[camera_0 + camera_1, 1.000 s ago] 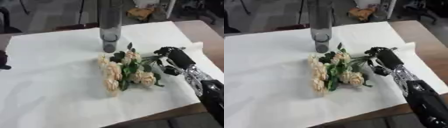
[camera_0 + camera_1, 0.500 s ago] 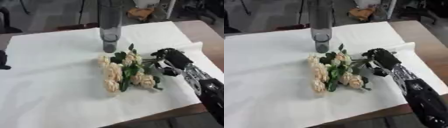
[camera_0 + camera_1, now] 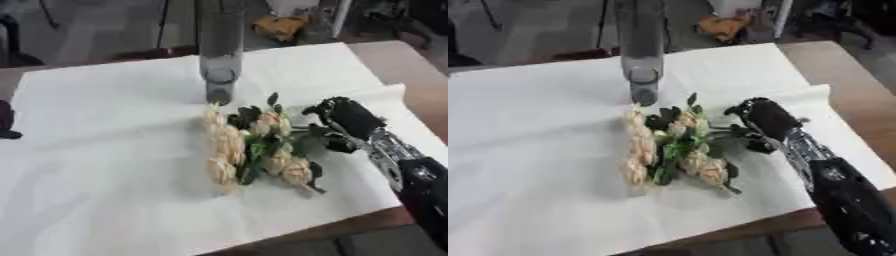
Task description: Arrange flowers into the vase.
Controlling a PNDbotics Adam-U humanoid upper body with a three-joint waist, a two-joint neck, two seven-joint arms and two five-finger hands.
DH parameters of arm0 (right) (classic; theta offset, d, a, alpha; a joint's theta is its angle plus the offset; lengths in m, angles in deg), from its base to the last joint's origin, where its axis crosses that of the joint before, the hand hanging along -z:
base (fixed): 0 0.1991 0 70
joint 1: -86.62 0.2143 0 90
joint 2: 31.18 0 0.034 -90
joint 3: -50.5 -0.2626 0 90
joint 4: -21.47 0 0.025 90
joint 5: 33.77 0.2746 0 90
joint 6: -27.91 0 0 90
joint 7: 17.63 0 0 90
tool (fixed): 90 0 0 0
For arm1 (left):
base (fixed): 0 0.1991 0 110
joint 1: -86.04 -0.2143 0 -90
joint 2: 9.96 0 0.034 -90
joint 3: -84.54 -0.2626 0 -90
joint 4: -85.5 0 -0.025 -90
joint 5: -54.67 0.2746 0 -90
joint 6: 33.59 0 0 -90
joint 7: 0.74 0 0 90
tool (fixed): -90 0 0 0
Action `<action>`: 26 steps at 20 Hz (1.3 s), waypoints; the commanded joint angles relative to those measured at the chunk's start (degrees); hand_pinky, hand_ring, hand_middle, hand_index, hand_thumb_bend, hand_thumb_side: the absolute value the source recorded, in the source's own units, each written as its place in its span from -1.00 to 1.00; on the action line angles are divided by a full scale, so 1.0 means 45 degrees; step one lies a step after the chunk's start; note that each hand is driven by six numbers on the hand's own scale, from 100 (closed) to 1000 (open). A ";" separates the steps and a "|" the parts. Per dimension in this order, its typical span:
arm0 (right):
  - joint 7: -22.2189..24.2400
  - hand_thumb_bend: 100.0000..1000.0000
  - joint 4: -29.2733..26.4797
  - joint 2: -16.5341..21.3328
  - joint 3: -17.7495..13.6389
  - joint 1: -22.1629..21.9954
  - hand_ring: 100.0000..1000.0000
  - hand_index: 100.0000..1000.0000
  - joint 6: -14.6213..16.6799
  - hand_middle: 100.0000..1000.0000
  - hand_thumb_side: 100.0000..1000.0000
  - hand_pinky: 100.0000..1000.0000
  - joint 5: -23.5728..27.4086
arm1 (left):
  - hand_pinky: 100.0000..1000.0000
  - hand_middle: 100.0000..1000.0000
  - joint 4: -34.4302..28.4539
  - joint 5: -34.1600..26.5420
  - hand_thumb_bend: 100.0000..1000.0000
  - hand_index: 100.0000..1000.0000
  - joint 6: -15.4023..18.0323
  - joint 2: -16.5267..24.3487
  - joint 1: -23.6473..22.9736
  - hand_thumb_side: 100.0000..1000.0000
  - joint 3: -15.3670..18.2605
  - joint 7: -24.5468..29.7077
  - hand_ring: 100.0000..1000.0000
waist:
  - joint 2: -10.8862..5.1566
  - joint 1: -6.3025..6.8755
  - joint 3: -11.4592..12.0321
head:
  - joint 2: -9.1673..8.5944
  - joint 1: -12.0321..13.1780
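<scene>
Right hand (image 3: pixel 348 116) has closed in on the cream rose bunch (image 3: pixel 254 145) — fingers curled around the stems (still flat on the cloth), just beside the empty vase (image 3: pixel 219 60); lift pending.

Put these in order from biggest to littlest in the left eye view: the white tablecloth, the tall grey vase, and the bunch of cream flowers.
1. White tablecloth, by far.
2. Bunch of cream flowers.
3. Tall grey vase, though it looks close to the flowers, and its top is cut off, so that order is unsure.

flowers (image 3: pixel 254 150) on table (image 3: pixel 105 165), before vase (image 3: pixel 219 55); right robot hand (image 3: pixel 348 120) at flowers' right.
</scene>
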 commanded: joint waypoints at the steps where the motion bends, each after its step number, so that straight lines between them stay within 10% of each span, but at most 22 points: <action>1: -0.0066 -0.67 -0.0145 0.0298 -0.0067 0.0068 0.03 0.50 -0.0022 -0.54 -1.00 0.16 -0.0064 | 0.04 0.19 -0.0131 -0.0041 0.87 0.26 0.0017 0.0123 0.0155 0.14 0.0003 -0.0014 0.40 | -0.0130 0.0124 -0.0008 | 0.0074 -0.0023; 12: -0.0234 -0.82 -0.0132 0.0309 -0.0097 0.0047 0.07 0.34 0.0052 -0.23 -0.86 -0.07 0.0270 | 0.04 0.18 -0.0125 -0.0052 0.87 0.26 0.0010 0.0117 0.0150 0.14 0.0008 -0.0032 0.40 | -0.0147 0.0131 0.0001 | 0.0064 -0.0032; 26: -0.0431 -0.70 -0.0069 0.0341 -0.0166 0.0025 -0.30 -0.25 0.0113 -0.73 -0.40 -0.75 0.0550 | 0.04 0.18 -0.0105 -0.0066 0.86 0.26 -0.0003 0.0116 0.0126 0.14 0.0013 -0.0054 0.40 | -0.0176 0.0174 0.0023 | 0.0089 -0.0049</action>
